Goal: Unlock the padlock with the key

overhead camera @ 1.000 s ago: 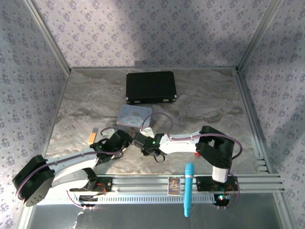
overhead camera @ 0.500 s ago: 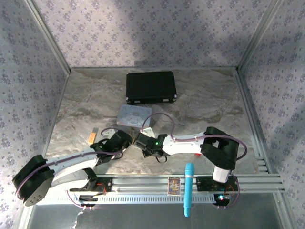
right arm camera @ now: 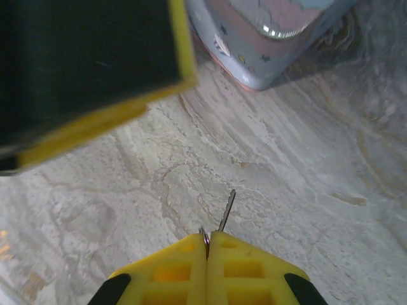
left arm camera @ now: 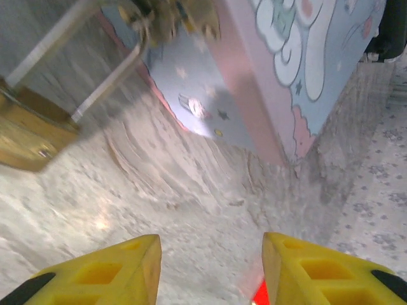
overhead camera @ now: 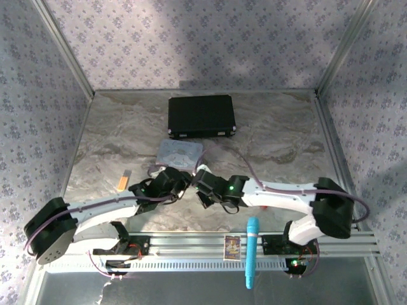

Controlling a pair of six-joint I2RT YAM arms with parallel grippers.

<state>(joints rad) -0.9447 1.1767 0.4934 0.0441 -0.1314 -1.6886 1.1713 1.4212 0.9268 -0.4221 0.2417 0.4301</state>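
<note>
The brass-gold padlock (left arm camera: 28, 136) lies on the marble at the far left of the left wrist view. Its thin silvery shackle (left arm camera: 105, 79) reaches up toward the pastel tin (left arm camera: 286, 70). My left gripper (left arm camera: 212, 248) is open over bare marble with nothing between its fingers, and the padlock is ahead and to the left of it. My right gripper (right arm camera: 208, 236) is shut on the key (right arm camera: 226, 211), whose thin silvery blade pokes forward past the fingertips, well above the marble. From above, both grippers (overhead camera: 180, 180) (overhead camera: 203, 181) meet just in front of the tin (overhead camera: 180, 153).
A black case (overhead camera: 201, 116) lies behind the tin. An orange stick (overhead camera: 122, 183) is left of the left arm. A blue pen-like tube (overhead camera: 252, 251) and a small card (overhead camera: 232, 246) sit on the front rail. A red block (left arm camera: 259, 296) peeks by my left gripper's right finger.
The right arm has stretched out, its elbow swinging right and low, lifting the key higher. The left gripper has moved to the right and up.
</note>
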